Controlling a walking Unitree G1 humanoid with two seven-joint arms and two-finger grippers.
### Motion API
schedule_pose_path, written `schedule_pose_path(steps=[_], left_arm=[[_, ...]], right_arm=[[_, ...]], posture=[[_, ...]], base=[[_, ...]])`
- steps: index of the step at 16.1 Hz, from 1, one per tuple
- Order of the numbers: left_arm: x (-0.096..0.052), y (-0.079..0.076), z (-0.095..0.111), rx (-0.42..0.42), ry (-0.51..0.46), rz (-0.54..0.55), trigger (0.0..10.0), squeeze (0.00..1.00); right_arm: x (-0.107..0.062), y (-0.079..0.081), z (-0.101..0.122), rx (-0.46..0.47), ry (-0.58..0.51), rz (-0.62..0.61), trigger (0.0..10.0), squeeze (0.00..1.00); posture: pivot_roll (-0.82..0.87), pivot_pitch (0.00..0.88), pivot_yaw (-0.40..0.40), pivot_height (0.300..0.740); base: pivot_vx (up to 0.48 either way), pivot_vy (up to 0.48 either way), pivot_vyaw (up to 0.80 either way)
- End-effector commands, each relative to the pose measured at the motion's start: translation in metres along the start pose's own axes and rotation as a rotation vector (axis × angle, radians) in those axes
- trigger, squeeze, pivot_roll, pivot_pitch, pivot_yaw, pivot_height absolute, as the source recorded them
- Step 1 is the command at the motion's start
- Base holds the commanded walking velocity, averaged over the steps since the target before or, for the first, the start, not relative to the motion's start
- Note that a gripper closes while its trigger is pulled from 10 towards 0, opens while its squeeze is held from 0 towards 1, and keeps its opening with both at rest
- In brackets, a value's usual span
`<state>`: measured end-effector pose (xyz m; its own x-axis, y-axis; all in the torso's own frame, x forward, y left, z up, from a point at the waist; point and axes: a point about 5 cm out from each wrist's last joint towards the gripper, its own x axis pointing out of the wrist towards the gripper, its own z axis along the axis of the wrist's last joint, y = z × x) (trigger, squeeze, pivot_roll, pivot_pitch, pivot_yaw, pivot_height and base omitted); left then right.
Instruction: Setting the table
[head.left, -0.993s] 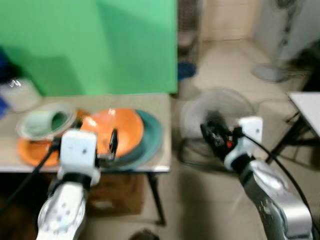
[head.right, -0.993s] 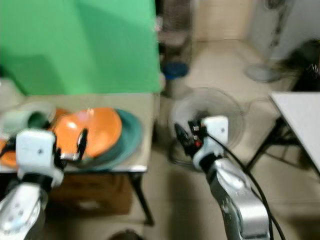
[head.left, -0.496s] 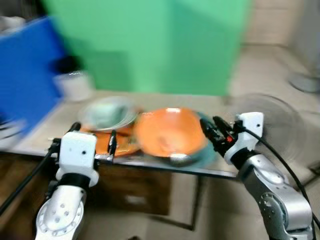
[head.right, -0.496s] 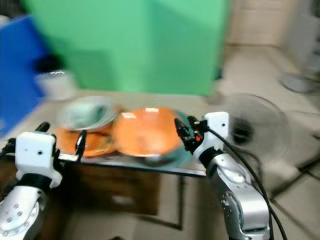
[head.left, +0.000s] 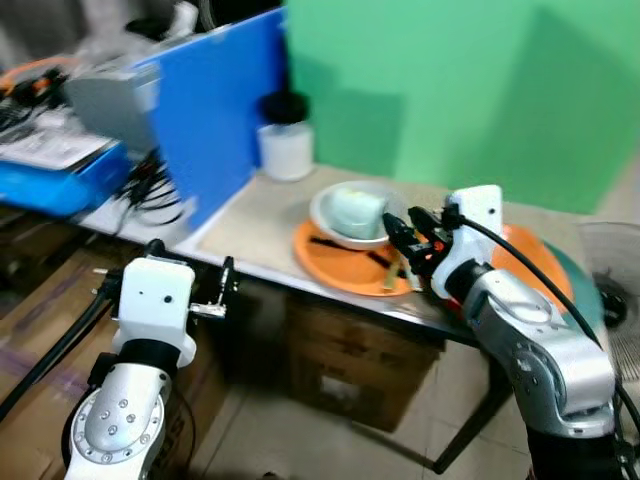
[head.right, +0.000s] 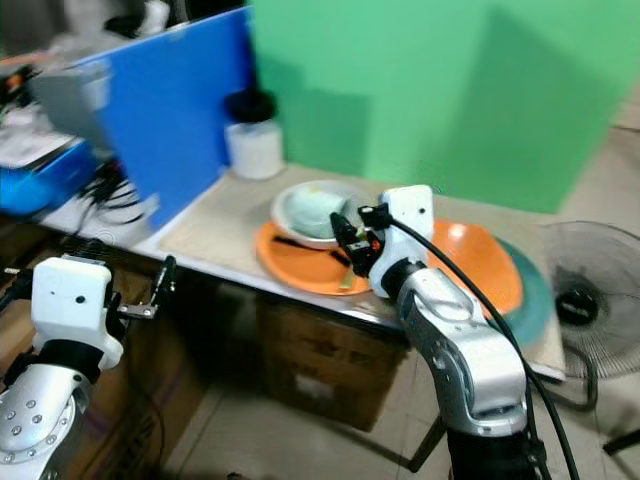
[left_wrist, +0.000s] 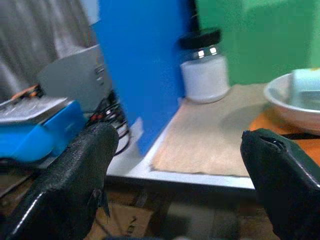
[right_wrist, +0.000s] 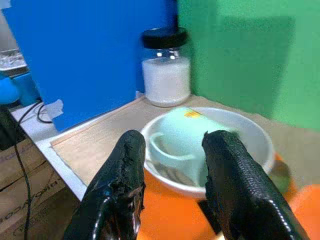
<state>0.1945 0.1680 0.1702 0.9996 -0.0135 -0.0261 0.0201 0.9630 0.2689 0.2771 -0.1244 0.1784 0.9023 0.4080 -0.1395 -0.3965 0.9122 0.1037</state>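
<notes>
Since half a second earlier the camera had swung left, so the whole scene sat differently: the blue panel (head.left: 215, 110) and a lidded jar (head.left: 285, 137) of white stuff now stood in plain sight at the table's (head.right: 230, 225) far left corner, and the blur had mostly cleared. The right gripper (head.left: 407, 238) had come forward over the dishes — it hung just above the front part of the orange plate (head.left: 335, 262), fingers a moderate way apart and holding nothing. In the right wrist view its two black fingers (right_wrist: 117, 185) framed the white bowl (right_wrist: 250, 135), which sat on that orange plate near the table's front edge.

Inside the bowl lay a pale green mug (right_wrist: 187, 137), tipped on its side with the handle toward the gripper. Dark chopsticks (head.right: 292, 243) lay across the orange plate beside the bowl. Toward the table's right end sat a second orange dish (head.right: 485, 260), resting on a teal plate (head.right: 532, 292) that showed past its rim.

The left gripper (head.left: 190, 290) was held off the table's left front corner, above its level, wide open and empty — the left wrist view looked between its fingers (left_wrist: 75, 170) toward the jar and the bowl. Cardboard boxes (head.left: 360, 360) stood under the table, and a floor fan (head.right: 590, 310) stood beyond its right end.
</notes>
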Motion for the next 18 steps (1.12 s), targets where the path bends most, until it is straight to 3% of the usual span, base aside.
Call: schedule_pose_path(steps=[1,3,7,13,18], left_arm=[[0.003,0.001,-0.001,-0.005,0.006,0.012,10.0,0.00],[0.006,0.003,-0.002,0.000,0.022,0.025,10.0,0.00],[0.010,0.008,0.000,-0.036,0.011,0.039,10.0,0.00],[0.013,-0.004,0.006,-0.007,-0.026,-0.102,10.0,0.00],[0.014,-0.011,0.022,-0.013,-0.093,-0.198,10.0,0.00]], right_arm=[[0.000,-0.004,0.000,0.016,0.012,-0.016,10.0,0.00],[0.001,-0.009,-0.011,0.026,0.066,-0.077,10.0,0.00],[0.000,-0.012,-0.013,0.103,0.038,-0.122,10.0,0.00],[-0.004,-0.012,0.005,0.081,-0.003,-0.079,10.0,0.00],[-0.021,-0.016,-0.002,0.104,-0.014,-0.095,10.0,0.00]], posture=[[0.00,0.000,0.017,0.740],[0.01,0.000,0.011,0.740],[0.01,0.000,0.020,0.740],[0.01,0.000,0.023,0.740],[0.00,0.000,0.037,0.740]], base=[[0.000,0.000,0.00],[0.000,0.000,-0.20],[0.213,0.000,-0.20],[0.299,0.000,-0.27],[0.224,0.000,-0.38]])
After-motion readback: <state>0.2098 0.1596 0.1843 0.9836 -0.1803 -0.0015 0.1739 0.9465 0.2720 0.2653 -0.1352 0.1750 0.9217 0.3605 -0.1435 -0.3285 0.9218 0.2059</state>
